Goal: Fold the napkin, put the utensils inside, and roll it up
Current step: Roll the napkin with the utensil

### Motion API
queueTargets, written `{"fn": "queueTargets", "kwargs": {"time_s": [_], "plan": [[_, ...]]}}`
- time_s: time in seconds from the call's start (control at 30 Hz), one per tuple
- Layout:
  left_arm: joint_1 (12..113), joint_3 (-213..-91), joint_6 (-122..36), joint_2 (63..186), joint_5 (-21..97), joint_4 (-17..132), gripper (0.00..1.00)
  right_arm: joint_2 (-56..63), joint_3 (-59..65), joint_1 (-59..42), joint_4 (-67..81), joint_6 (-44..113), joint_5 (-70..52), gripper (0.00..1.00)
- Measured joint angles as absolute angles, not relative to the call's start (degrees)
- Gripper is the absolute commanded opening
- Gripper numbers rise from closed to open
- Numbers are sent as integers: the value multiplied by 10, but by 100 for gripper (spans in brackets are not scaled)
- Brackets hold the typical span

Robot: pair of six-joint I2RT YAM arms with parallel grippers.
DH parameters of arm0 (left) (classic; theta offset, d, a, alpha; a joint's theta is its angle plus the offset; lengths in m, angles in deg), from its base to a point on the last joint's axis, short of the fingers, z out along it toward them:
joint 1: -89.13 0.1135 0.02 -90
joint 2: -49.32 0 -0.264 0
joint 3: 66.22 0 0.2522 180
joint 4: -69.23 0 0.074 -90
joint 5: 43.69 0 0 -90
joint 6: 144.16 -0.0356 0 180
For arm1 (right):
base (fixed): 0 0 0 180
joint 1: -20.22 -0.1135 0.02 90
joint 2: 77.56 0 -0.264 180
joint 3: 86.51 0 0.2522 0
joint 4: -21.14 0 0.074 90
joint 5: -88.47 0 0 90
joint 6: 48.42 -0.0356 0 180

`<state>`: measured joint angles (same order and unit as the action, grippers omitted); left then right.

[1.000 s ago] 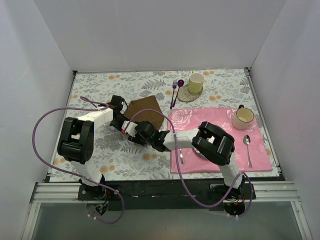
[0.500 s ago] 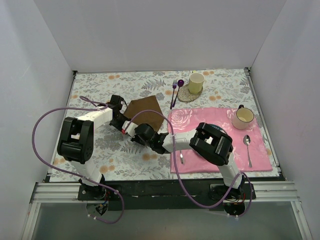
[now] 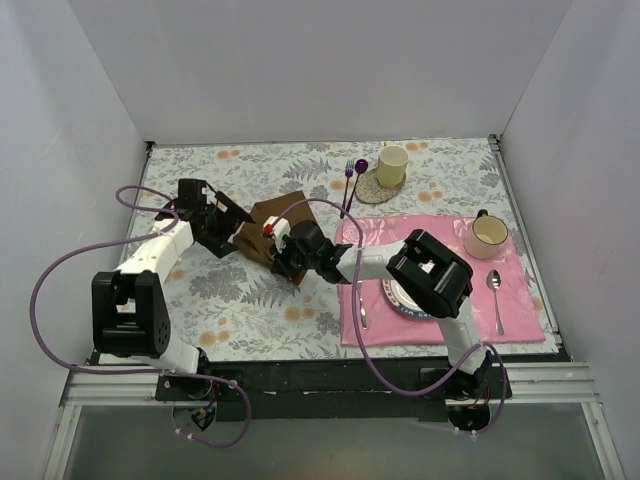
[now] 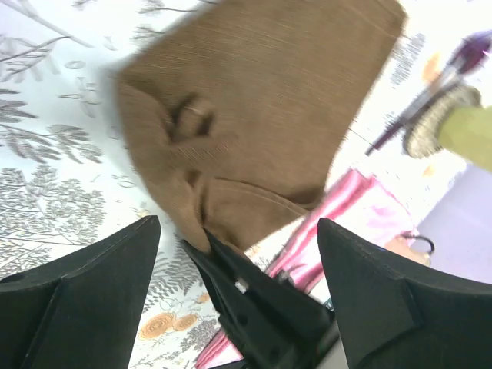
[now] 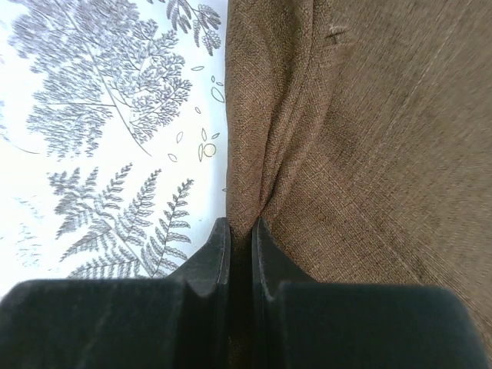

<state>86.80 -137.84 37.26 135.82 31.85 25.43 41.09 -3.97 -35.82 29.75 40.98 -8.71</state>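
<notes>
Napkin (image 5: 369, 154), brown coarse-woven cloth, creased, edge pinched between right fingers (image 5: 206, 265), left fingers (image 4: 92, 284) spread wide

the leaf-printed table (image 3: 240, 310) bears a creased brown napkin (image 3: 262, 215) left of centre, a pink rose placemat (image 3: 520, 300) at the near right, and far in the middle a woven coaster (image 3: 370, 192) with a purple fork (image 3: 347, 185) and spoon (image 3: 361, 166) just left of it.

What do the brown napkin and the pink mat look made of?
The napkin looks like woven cloth, matte brown; coarse threads and soft creases show close up. The mat is pink with printed roses and lies flat; fabric or vinyl, cannot tell.
</notes>
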Motion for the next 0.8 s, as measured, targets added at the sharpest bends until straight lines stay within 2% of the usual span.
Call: {"fn": "queueTargets", "kwargs": {"time_s": [0.17,0.3,0.33,0.4,0.53,0.8], "plan": [[865,-1376,353,1320,303,260,79,439,-7,-306,284,334,-225,1],[865,-1357,343,1296,291,260,72,484,35,-264,282,263,-349,1],[865,-1350,341,1292,286,261,65,494,44,-257,283,246,-373,1],[863,-1334,340,1288,275,264,61,524,71,-239,283,205,-436,1],[846,-1311,341,1289,258,273,69,566,111,-218,283,145,-514,1],[823,-1241,401,1306,244,315,66,590,98,-203,360,4,-565,1]]}}
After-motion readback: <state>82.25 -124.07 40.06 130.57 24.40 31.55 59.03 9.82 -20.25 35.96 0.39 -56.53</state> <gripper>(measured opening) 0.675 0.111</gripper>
